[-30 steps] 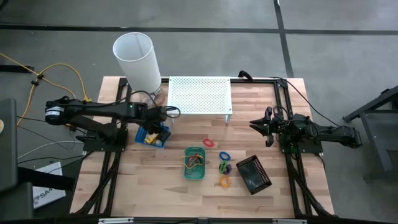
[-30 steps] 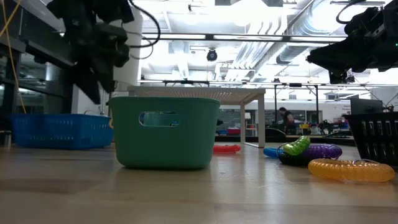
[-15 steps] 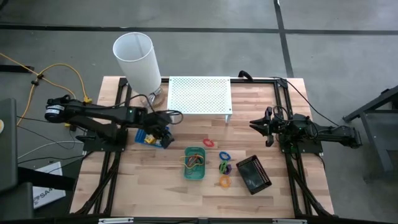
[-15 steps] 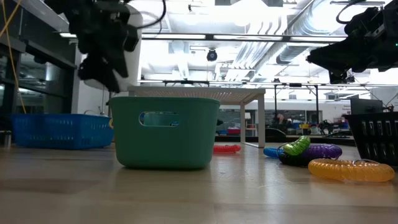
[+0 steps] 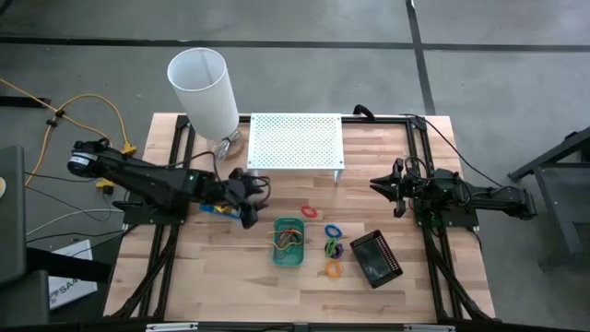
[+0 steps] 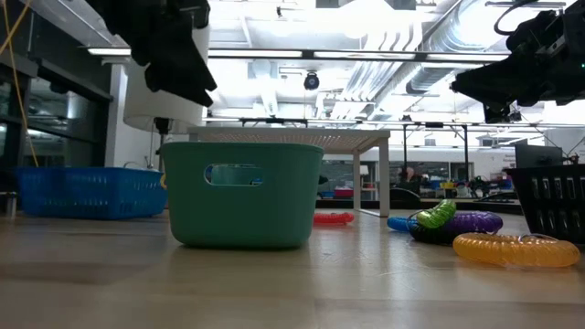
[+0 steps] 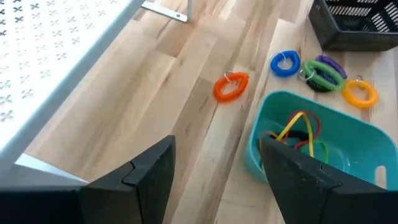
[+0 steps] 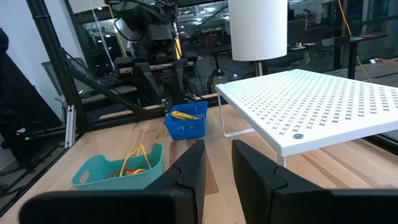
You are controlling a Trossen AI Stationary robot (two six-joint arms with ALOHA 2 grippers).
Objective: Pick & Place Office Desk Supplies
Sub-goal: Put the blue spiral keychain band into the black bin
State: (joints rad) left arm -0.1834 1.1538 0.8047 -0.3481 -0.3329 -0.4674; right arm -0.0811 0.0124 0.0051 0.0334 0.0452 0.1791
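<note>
My left gripper [image 5: 254, 192] [image 7: 217, 180] hangs open above the table between the blue tray [image 5: 219, 207] and the green tray [image 5: 288, 242], with nothing between its fingers. The green tray [image 7: 311, 149] holds several thin coloured bands. The blue tray [image 8: 186, 124] holds yellow items. On the wood right of the green tray lie a red ring [image 7: 231, 86], a blue ring [image 7: 285, 63], a purple-and-green bunch [image 7: 320, 71] and an orange ring [image 7: 360, 93]. A black tray [image 5: 375, 258] stands beyond them. My right gripper [image 5: 389, 186] [image 8: 217, 168] waits at the right, level, its fingers a narrow gap apart and empty.
A white perforated shelf [image 5: 296, 140] stands on legs at the far middle. A white cylindrical lamp [image 5: 203, 88] stands at the far left corner. Bare wood lies along the near edge of the table [image 5: 230, 286].
My left gripper has swung from above the blue tray toward the table's right edge and the green tray, rising a little. It has rolled and tipped less steeply downward, and it has stayed open. The trays and rings have kept their places.
</note>
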